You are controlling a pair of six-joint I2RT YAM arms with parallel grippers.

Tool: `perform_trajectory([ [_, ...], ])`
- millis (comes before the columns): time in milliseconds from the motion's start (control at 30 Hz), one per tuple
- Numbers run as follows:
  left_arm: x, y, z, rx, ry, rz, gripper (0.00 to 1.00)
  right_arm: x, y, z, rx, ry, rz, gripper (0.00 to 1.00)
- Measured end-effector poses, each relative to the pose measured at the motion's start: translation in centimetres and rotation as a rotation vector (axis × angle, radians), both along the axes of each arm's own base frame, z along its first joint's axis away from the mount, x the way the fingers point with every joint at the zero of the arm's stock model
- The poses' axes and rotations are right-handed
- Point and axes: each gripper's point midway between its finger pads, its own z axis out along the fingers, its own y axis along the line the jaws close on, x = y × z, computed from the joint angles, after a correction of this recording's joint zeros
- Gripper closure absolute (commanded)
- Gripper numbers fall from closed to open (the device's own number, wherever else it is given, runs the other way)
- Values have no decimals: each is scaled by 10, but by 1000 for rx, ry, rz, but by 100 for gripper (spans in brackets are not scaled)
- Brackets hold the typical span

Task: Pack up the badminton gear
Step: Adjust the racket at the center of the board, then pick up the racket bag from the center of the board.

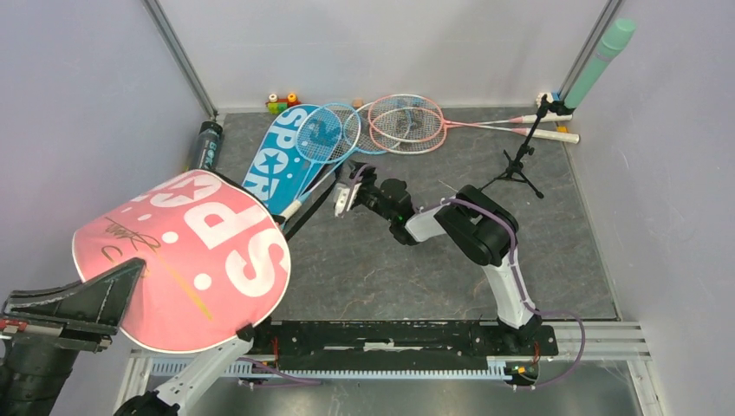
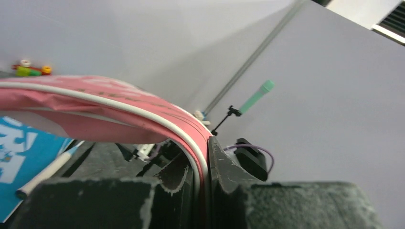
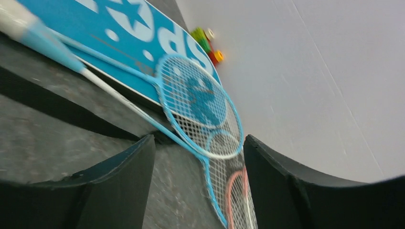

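Holding the pink bag point(image 1: 186, 251) up at lower left, the left pincer point(image 2: 203, 157) pinches its rim. The right pincer point(image 1: 345, 198) gapes wide and empty by the blue rackets point(image 1: 328, 134), top middle. No racket looks packed yet.

The grey table point(image 1: 390, 260) carries a blue bag point(image 1: 273, 160), pink rackets point(image 1: 414, 130) (heads overlapping), a tube point(image 1: 205, 146).

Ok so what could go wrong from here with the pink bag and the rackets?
The left claw pinches only the rim of the pink bag, which may slip out. The right claw hangs open by overlapping blue rackets lying partly on the blue bag; closing may catch both or drag the bag.
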Motion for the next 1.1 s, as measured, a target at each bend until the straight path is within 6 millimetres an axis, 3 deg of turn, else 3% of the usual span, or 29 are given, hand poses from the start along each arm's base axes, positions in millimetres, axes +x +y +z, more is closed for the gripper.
perform_trajectory([
  [200, 15, 18, -13, 39, 84, 129, 98, -42, 33, -3, -33, -22, 160, 2],
  [300, 25, 8, -23, 80, 118, 101, 98, -49, 33, -2, 10, 7, 166, 2],
  [433, 58, -36, -55, 175, 225, -33, 98, -47, 7, 8, 135, 66, 64, 2],
  [533, 88, -69, -77, 240, 334, -129, 98, -47, -25, 25, 277, 123, -56, 2],
  [600, 110, -90, -80, 261, 370, -185, 98, -54, -51, 37, 363, 156, -122, 2],
  [800, 148, -136, -59, 252, 322, -326, 98, -85, -115, 51, 462, 199, -230, 2],
  [967, 155, -162, -20, 204, 184, -440, 98, -116, -158, 38, 477, 258, -271, 2],
  [1100, 155, -180, 12, 163, 49, -534, 98, -134, -185, 54, 603, 289, -295, 2],
])
